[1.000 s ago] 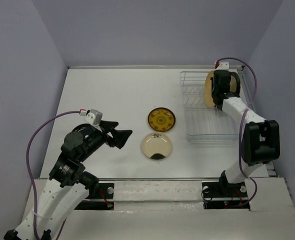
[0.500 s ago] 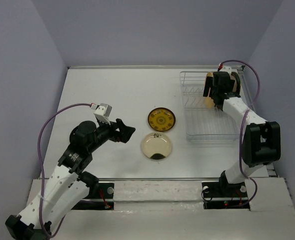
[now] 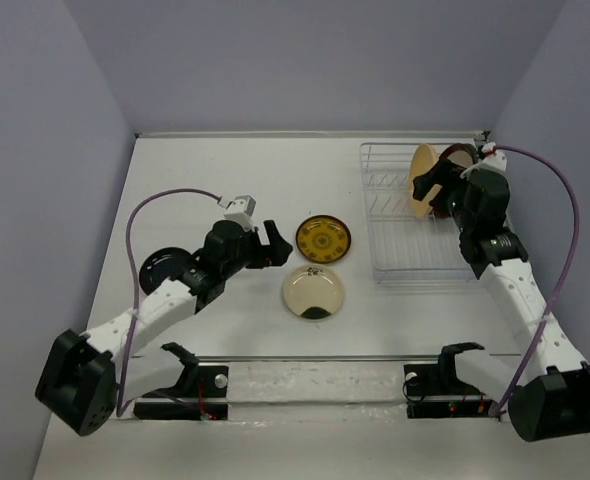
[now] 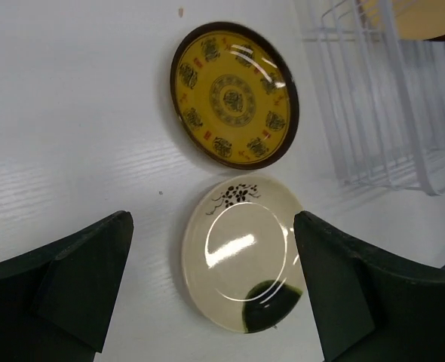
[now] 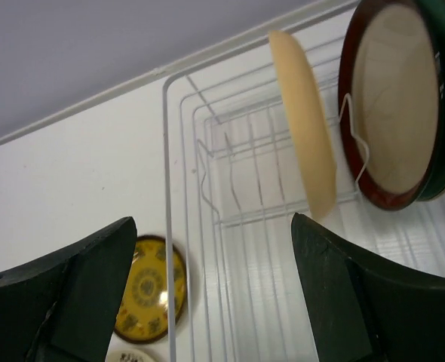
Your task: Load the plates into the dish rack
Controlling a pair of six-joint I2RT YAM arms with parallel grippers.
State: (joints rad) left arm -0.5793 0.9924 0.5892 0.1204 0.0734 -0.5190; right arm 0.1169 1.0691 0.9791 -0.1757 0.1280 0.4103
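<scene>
**Right arm still over the rack; left arm reached out toward the table plates.**
The dish rack, at right of frame, holds the orange-yellow plate and the red-rimmed plate on edge. The right gripper is still over the rack with jaws spread and empty, so that placement looks finished. The left gripper, likewise spread and empty, has advanced to just left of the cream plate and the smaller patterned plate, which lie flat at centre, unloaded.

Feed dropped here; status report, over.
Left gripper, right gripper open, empty. Orange-yellow plate, red-rimmed plate in dish rack. Cream plate, patterned plate on table. Nothing blocking.
</scene>
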